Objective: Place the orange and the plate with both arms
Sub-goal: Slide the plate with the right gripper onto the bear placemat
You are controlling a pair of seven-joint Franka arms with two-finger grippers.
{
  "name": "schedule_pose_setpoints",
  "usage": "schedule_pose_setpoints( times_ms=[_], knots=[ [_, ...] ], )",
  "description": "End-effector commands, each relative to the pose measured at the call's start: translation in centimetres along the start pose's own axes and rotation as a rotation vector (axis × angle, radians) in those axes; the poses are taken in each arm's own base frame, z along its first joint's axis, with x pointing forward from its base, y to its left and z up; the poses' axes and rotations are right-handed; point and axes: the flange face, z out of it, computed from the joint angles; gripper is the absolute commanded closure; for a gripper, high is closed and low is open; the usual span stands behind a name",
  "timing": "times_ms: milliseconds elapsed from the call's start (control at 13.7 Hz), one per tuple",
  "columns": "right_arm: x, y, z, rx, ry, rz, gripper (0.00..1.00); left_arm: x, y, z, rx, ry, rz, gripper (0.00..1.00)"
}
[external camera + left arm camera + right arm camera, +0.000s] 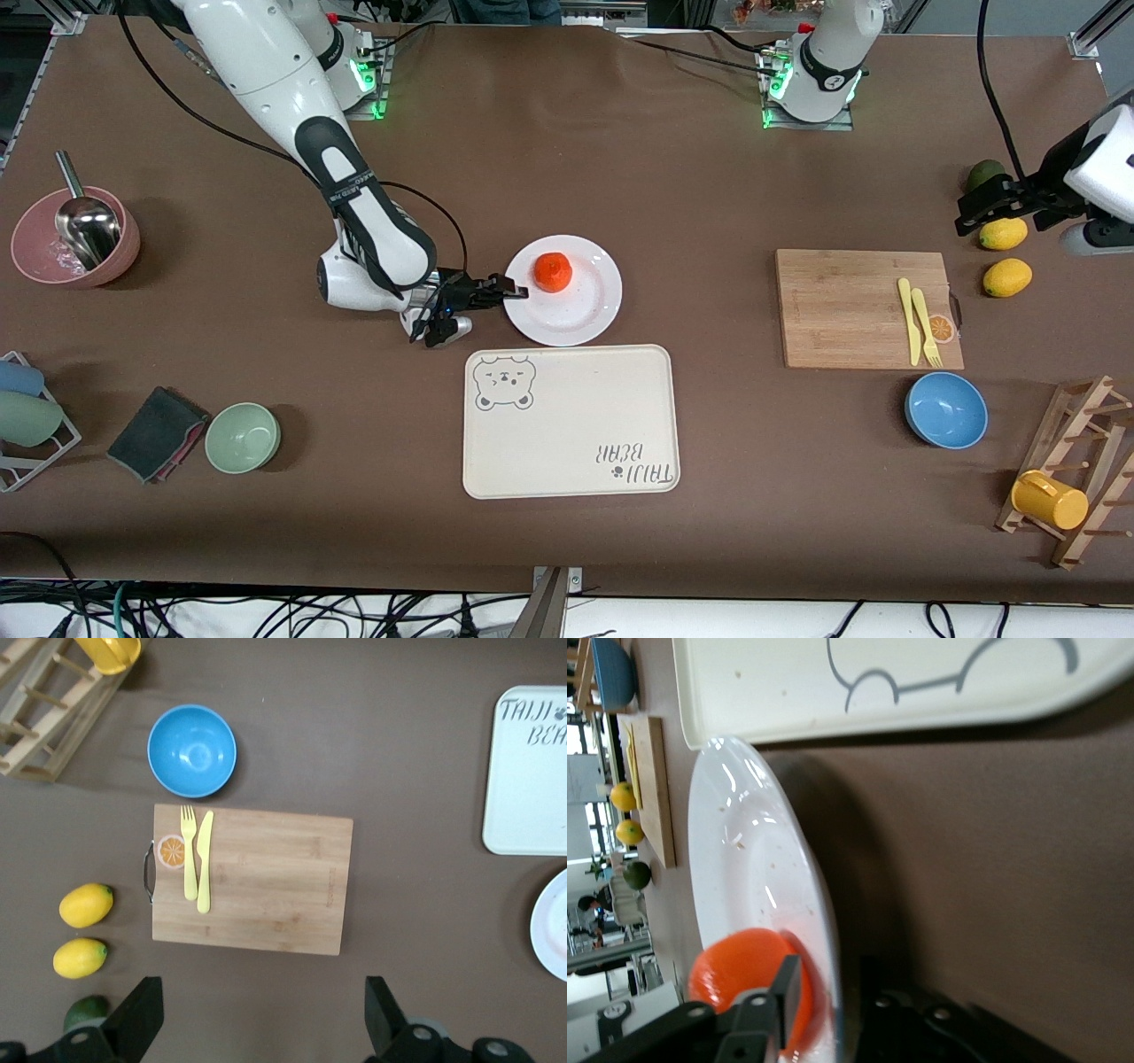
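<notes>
The orange (pixel 553 271) lies on the white plate (pixel 592 307), which rests on the table in the middle, just farther from the front camera than the cream tray. My right gripper (pixel 512 291) is at the plate's rim on the right arm's side. In the right wrist view (pixel 828 981) its jaws straddle the rim of the plate (pixel 744 859), one finger (pixel 788 992) above it beside the orange (pixel 735 973) and one below, with a gap on each side. My left gripper (pixel 982 211) waits open and empty over the lemons at the left arm's end; it also shows in the left wrist view (pixel 263 1028).
The bear-printed tray (pixel 567 421) lies nearer the camera than the plate. A cutting board (pixel 846 306) with yellow cutlery, a blue bowl (pixel 946 409), two lemons (pixel 1007 277), an avocado (pixel 983 173) and a mug rack (pixel 1063 478) are at the left arm's end. A pink bowl (pixel 35 257) and a green bowl (pixel 243 437) are at the right arm's end.
</notes>
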Motion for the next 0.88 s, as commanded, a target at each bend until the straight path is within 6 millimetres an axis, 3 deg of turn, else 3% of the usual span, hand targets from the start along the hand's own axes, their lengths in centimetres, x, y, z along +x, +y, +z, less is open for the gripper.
schedule_pose_setpoints(
  times_ms=[0, 292, 438, 584, 803],
  knots=[
    [-0.2, 0.6, 0.0, 0.029, -0.001, -0.053, 1.00, -0.1, -0.3, -0.3, -0.005, 0.048, 0.020, 0.00],
    [0.5, -0.5, -0.9, 0.077, -0.023, -0.061, 1.00, 0.0, -3.5, -0.3, -0.020, 0.050, 0.049, 0.00],
    [2.6, -1.6, -2.7, 0.142, -0.024, -0.035, 1.00, 0.1, -3.3, -0.3, -0.021, 0.052, 0.046, 0.00],
    [5.3, -4.0, -4.3, 0.169, -0.015, 0.050, 1.00, 0.1, -3.3, -0.8, -0.022, 0.062, 0.047, 0.00],
    [9.2, -4.9, -4.4, 0.130, -0.016, 0.133, 1.00, 0.2, -3.4, -1.1, -0.029, 0.069, 0.047, 0.00]
  ],
)
